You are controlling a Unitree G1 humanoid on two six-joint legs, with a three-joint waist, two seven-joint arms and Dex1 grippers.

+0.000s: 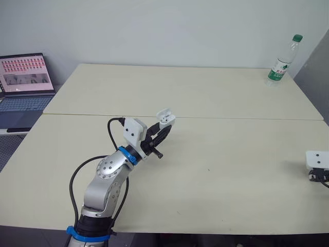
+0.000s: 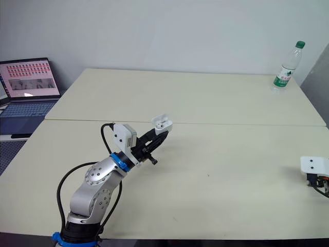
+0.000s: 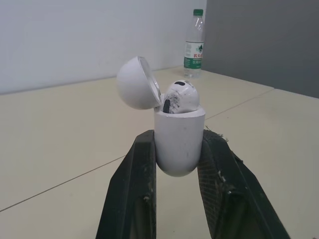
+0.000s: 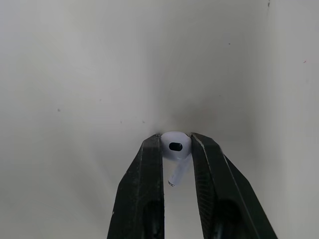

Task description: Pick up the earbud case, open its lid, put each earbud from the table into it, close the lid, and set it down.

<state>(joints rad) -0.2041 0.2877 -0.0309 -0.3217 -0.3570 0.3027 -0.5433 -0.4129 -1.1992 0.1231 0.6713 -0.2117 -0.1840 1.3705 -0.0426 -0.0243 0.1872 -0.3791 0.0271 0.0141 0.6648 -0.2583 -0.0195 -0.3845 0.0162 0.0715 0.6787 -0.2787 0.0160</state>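
Left end effector closed on earbud case, held above mid tabletop; lid hinged open, one earbud seated, sitting proud.

Right end effector pinching second earbud by rounded head, close to right tabletop edge.

Risks:
- Thin pinch could squirt bud out and off edge.
- Insertion push could tilt case.

Wide bare span between arms. Water bottle and laptop well apart.

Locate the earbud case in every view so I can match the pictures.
Left eye view: earbud case, lid open, in the left gripper, left of centre.
Right eye view: likewise left of centre.
Left wrist view: earbud case upright between the black fingers.
Right wrist view: right gripper pinching an earbud.
Shared landmark: the green-capped water bottle.
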